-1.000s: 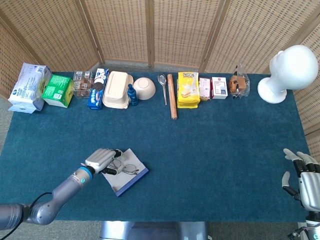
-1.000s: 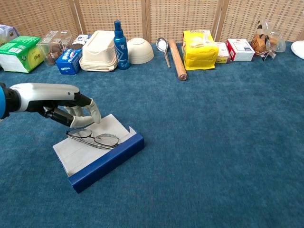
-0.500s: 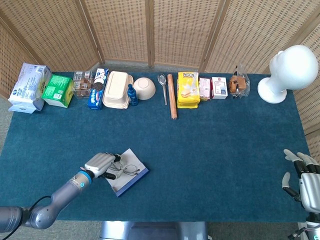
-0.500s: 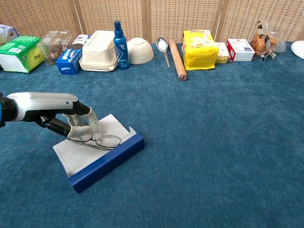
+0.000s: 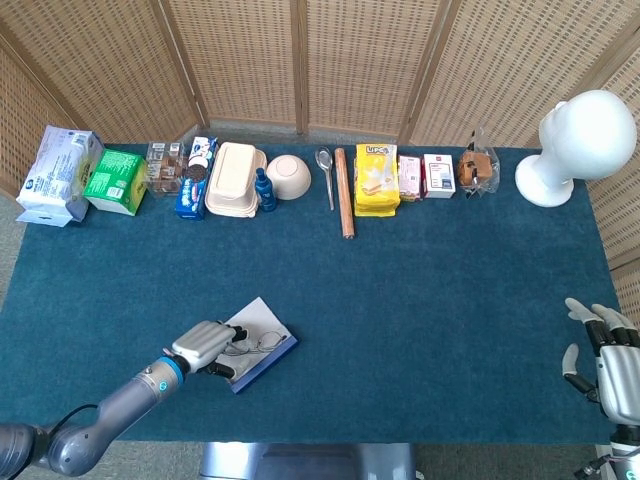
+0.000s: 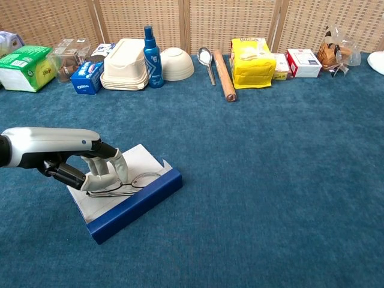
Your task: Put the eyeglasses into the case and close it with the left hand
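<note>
1. The eyeglasses (image 6: 129,183) lie on the white inside of the open case (image 6: 135,201), which sits on the near left part of the counter (image 6: 270,180).
2. The left hand (image 6: 90,165) is over the eyeglasses, at the left end of the case. Its fingers (image 6: 117,168) are curled down around the frame and seem to pinch it, though I cannot see the exact contact.
3. I judge that the step in hand is the placing of the eyeglasses into the case. They look already inside it, so next the fingers need to let go, and then the hand must fold the case shut. Which part of the case is the lid, I cannot tell.
4. The right hand (image 5: 605,355) is well apart from the case, at the near right edge of the counter, with its fingers spread and holding nothing.
5. The counter has a dark blue-green carpet cover.
6. Far behind the case stand a blue bottle (image 6: 149,49), a white bowl (image 6: 176,63), a rolling pin (image 6: 224,75) and a yellow bag (image 6: 251,62).
7. Behind them is a woven screen (image 5: 300,60).
</note>
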`<state>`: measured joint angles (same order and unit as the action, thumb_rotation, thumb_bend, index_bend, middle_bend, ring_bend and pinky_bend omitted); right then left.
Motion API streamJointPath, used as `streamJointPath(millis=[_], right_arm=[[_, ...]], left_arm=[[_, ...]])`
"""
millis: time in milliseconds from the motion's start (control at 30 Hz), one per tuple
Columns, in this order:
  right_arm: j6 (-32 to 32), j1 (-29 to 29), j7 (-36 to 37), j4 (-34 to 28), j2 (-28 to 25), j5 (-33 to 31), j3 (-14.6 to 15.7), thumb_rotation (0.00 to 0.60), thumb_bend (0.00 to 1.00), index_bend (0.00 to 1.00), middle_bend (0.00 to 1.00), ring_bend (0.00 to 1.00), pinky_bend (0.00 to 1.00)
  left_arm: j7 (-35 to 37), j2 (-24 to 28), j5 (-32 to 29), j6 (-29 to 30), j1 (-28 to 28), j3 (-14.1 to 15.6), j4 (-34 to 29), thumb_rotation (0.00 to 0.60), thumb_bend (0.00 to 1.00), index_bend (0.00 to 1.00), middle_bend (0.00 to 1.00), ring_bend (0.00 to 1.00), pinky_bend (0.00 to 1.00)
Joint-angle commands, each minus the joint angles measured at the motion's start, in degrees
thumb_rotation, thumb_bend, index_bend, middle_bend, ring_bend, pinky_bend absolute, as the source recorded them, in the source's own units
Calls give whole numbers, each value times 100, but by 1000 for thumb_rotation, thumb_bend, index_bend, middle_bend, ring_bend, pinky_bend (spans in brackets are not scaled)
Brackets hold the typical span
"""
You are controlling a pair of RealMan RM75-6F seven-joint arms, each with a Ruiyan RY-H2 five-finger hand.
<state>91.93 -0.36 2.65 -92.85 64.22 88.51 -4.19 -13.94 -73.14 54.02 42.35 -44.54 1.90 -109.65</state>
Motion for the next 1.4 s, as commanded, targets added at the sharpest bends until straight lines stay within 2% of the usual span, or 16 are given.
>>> streamJointPath(millis=[33, 267, 600, 1000, 1400], right_arm=[[-17, 14, -30, -25, -6, 13, 1, 504, 676, 174, 310, 175, 195], [-36, 27, -68, -69, -16, 15, 0, 502, 677, 174, 310, 175, 196], [13, -31, -38, -82, -30, -21, 14, 504, 677, 174, 310, 175, 197], [34, -43, 20, -101, -41, 17, 22, 500, 677, 173, 311, 175, 200], [36, -50, -16, -146, -48, 25, 27, 503, 676, 173, 310, 175, 201]], left_arm=[[245, 72, 286, 130, 149, -42, -143, 282, 445, 297, 268, 292, 235], [310, 125, 538, 346, 266, -60, 86, 282, 445, 299, 267, 279, 219], [-191, -162, 111, 233, 51, 13, 422, 281, 445, 302, 262, 255, 201], [-479, -165, 169, 196, -19, 232, 172, 281, 444, 310, 261, 255, 202], [-342, -102, 425, 222, 57, 311, -57, 282, 445, 309, 259, 255, 202]])
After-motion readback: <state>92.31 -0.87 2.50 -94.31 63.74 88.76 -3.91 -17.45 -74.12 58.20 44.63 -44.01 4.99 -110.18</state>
